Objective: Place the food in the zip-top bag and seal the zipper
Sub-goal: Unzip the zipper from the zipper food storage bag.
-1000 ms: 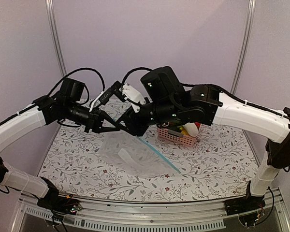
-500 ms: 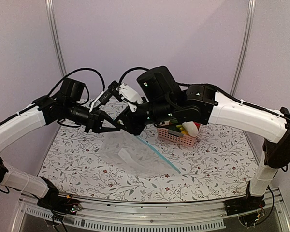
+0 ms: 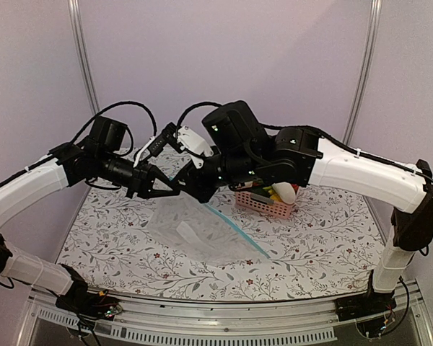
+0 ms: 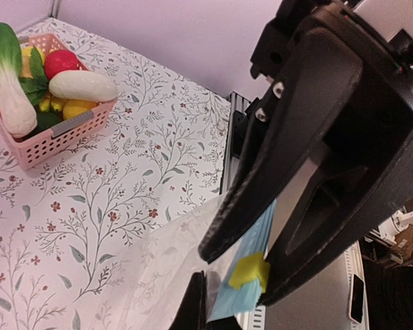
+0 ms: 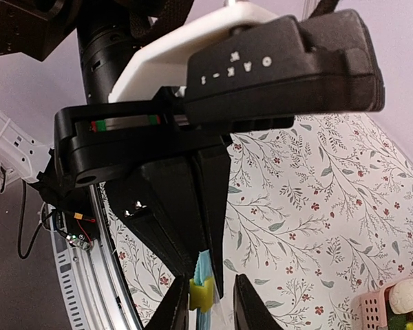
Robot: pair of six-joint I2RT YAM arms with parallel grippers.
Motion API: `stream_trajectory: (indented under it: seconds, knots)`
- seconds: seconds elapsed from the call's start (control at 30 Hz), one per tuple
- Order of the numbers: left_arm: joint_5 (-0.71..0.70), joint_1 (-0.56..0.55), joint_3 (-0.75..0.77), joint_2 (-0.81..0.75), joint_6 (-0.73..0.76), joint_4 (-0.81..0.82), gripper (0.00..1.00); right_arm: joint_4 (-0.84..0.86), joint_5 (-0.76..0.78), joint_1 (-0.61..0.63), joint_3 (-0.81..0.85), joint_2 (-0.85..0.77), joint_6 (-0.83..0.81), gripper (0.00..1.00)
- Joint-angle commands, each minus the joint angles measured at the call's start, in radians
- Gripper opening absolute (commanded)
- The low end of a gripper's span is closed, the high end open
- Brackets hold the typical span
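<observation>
The clear zip-top bag (image 3: 198, 232) hangs from my left gripper down onto the table, and it also shows in the left wrist view (image 4: 162, 271). Its light-blue zipper (image 3: 239, 236) runs down to the right. My left gripper (image 3: 175, 184) is shut on the end of the zipper (image 4: 235, 302). My right gripper (image 3: 194, 189) is open, with its fingers either side of the zipper (image 5: 205, 265) and a yellow slider (image 5: 201, 294) that rests against one finger. The bok choy (image 4: 3, 69), a red fruit (image 4: 60, 60) and a pale fruit (image 4: 82, 84) lie in the pink basket (image 4: 55, 134).
The pink basket (image 3: 263, 205) stands behind and to the right of the bag, under the right arm. The floral tablecloth (image 3: 317, 238) covers the table. The metal front rail (image 3: 224, 333) runs along the near edge.
The right arm has shifted slightly left, towards the left gripper. The bag and left arm stay as they were.
</observation>
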Motion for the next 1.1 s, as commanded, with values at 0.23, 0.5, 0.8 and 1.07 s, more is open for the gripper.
stream_trajectory:
  seconds: [0.23,0.5,0.8,1.07]
  knots:
    - [-0.025,-0.013,0.007,-0.005,0.013,-0.016,0.00,-0.023,0.022,0.004,0.029,0.027,0.006,0.08]
    - [-0.094,-0.012,0.006,-0.020,0.012,-0.015,0.00,-0.025,0.019,0.004,0.027,0.024,0.014,0.04]
    - [-0.112,-0.010,0.006,-0.024,0.008,-0.012,0.00,-0.027,0.024,0.003,0.020,0.019,0.019,0.02]
    - [-0.146,0.012,-0.006,-0.039,-0.014,0.019,0.00,-0.026,0.035,0.004,-0.001,0.004,0.020,0.02]
